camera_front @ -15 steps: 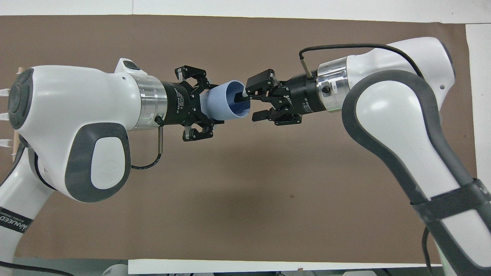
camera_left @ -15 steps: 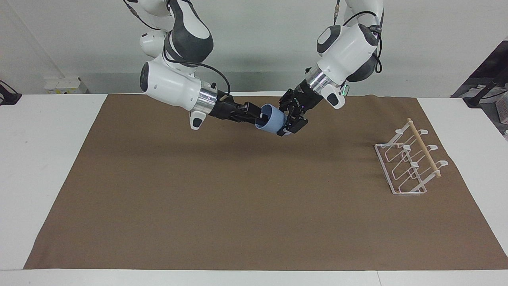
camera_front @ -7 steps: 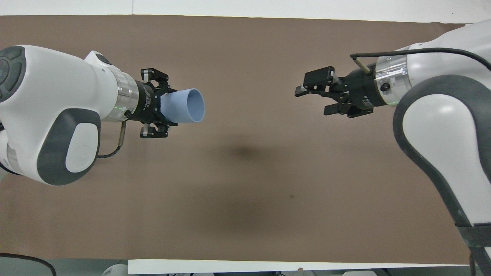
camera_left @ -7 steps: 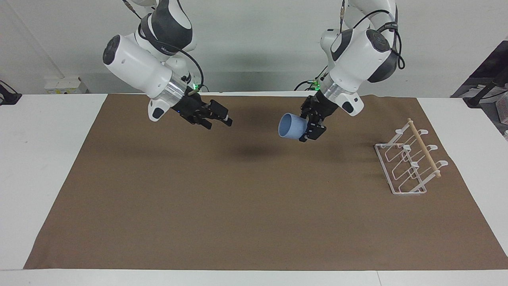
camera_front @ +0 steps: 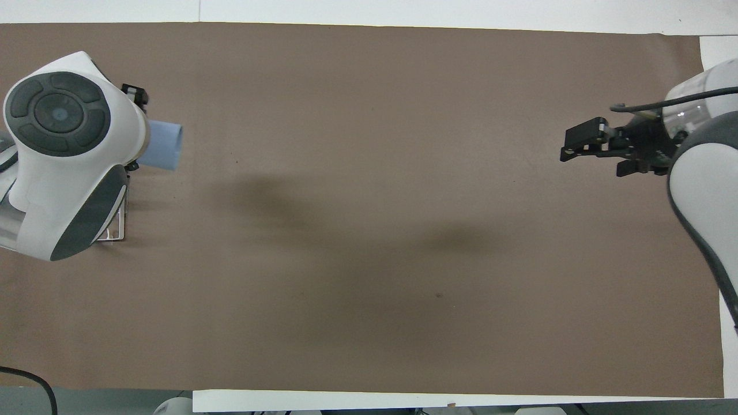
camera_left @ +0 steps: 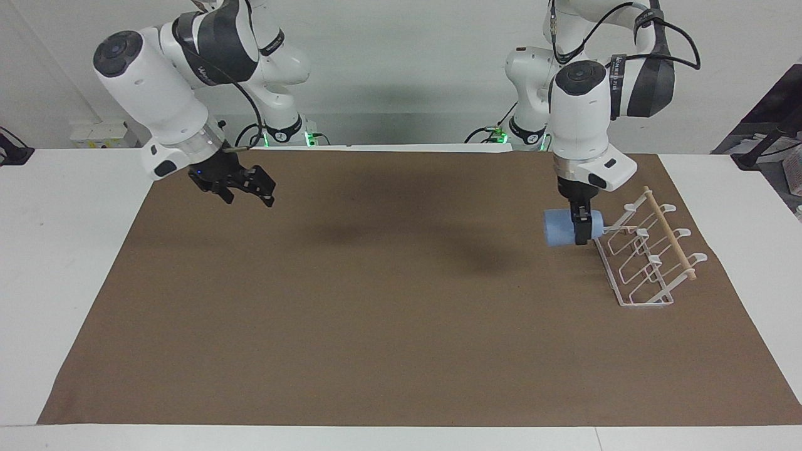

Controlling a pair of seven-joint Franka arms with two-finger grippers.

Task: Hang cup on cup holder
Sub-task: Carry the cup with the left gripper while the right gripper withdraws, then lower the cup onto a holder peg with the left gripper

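Cup (camera_left: 562, 228) is seen lying on its side in the air at the right of the facing view, pinched by the left gripper (camera_left: 583, 227), whose fingers point straight down from the wrist and are clamped on the cup's end nearest the rack; the cup is light blue, its free end turned toward the middle of the frame; in the overhead view the same cup (camera_front: 164, 145) pokes out from under the left arm's white wrist at the upper left of the frame, the gripper itself being covered by that wrist. The cup holder (camera_left: 645, 254), a white wire rack with a light wooden dowel along its top, is set on the brown mat (camera_left: 401, 326) at the right of the facing view, just beside and slightly lower in the frame than the cup; whether cup and wire touch cannot be told; in the overhead view only a corner of the cup holder (camera_front: 115, 233) is seen below the left arm at the left edge. The right gripper (camera_left: 247, 186) is held over the mat at the upper left of the facing view, its fingers spread and nothing between them; in the overhead view the right gripper (camera_front: 585, 147) is found at the right of the frame, well apart from the cup.
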